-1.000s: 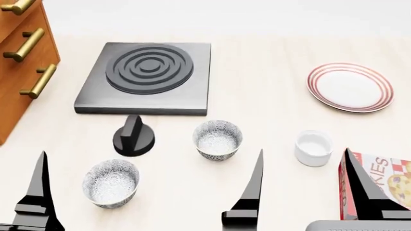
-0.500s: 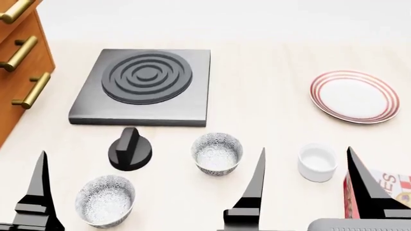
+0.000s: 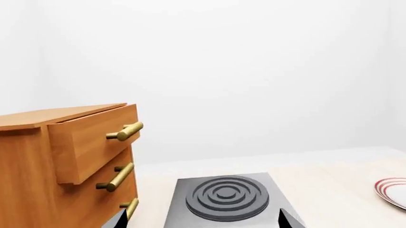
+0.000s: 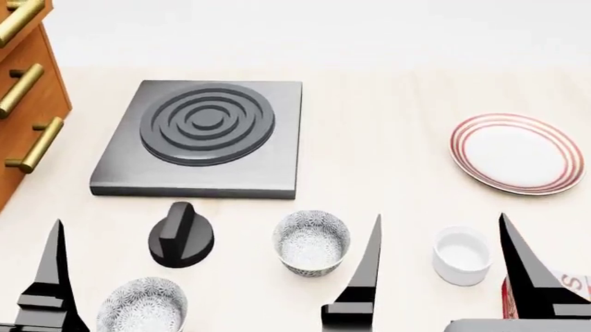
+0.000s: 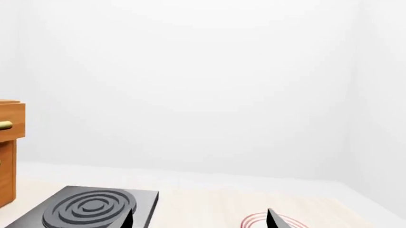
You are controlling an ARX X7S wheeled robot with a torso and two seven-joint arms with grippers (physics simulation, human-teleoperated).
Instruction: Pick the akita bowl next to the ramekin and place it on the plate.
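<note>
Head view has tilted/shifted over the last sec: everything on the worktop (image 4: 369,138) slid down-frame, plate gaining room, bowls nearing the near edge. Nothing itself moved, so task not begun.

Drawer unit (image 4: 23,90) at left edge, hob (image 4: 198,135) mid-back. Plate (image 4: 515,153) toward right edge, bare. Target akita bowl (image 4: 312,242) near front edge, ramekin (image 4: 461,255) just beside it rightward; other bowl (image 4: 143,304) front-left.

Left gripper (image 4: 210,277) & right gripper (image 4: 441,270): fingers spread, released, hold nothing.
</note>
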